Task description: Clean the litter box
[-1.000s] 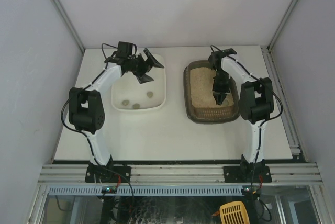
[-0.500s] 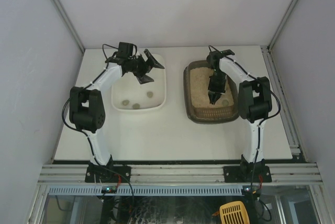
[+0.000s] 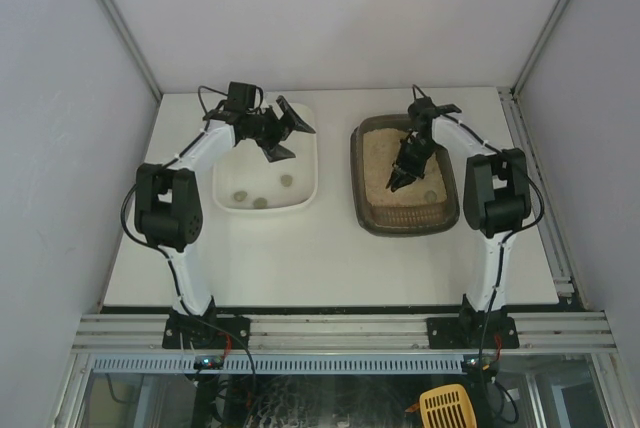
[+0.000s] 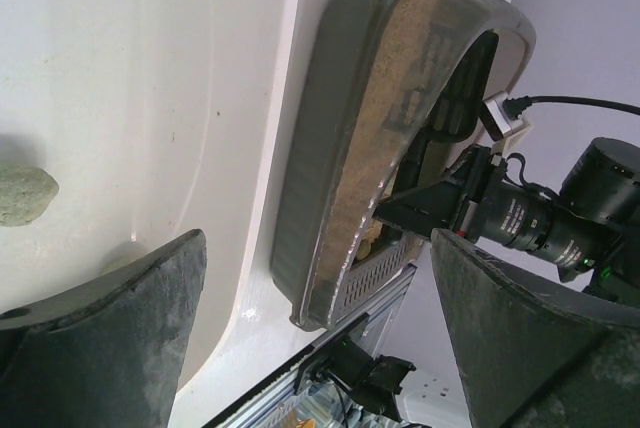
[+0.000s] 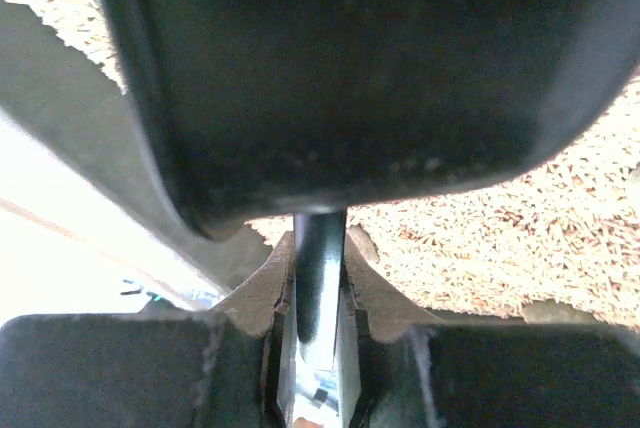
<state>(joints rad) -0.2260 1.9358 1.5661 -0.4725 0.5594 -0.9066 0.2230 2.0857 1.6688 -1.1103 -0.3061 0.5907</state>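
My left claw (image 3: 300, 140) gapes wide above the white tub (image 3: 250, 173); the litter box (image 3: 357, 163) lies off to its right, across a strip of worktop (image 3: 335, 233). My right claw (image 3: 396, 181), the nearer one, hangs over the litter pinching a thin dark stem (image 5: 320, 268), the box's long axis running fore-and-aft beneath, rims close both sides

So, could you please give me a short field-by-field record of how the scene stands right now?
left tool: open, empty, above the white tub
tub contents: three small greyish lumps
right tool: shut on a dark scoop handle, over the litter
litter box: on the table, to the right of the tub, holding beige litter
below the table edge: yellow scoop
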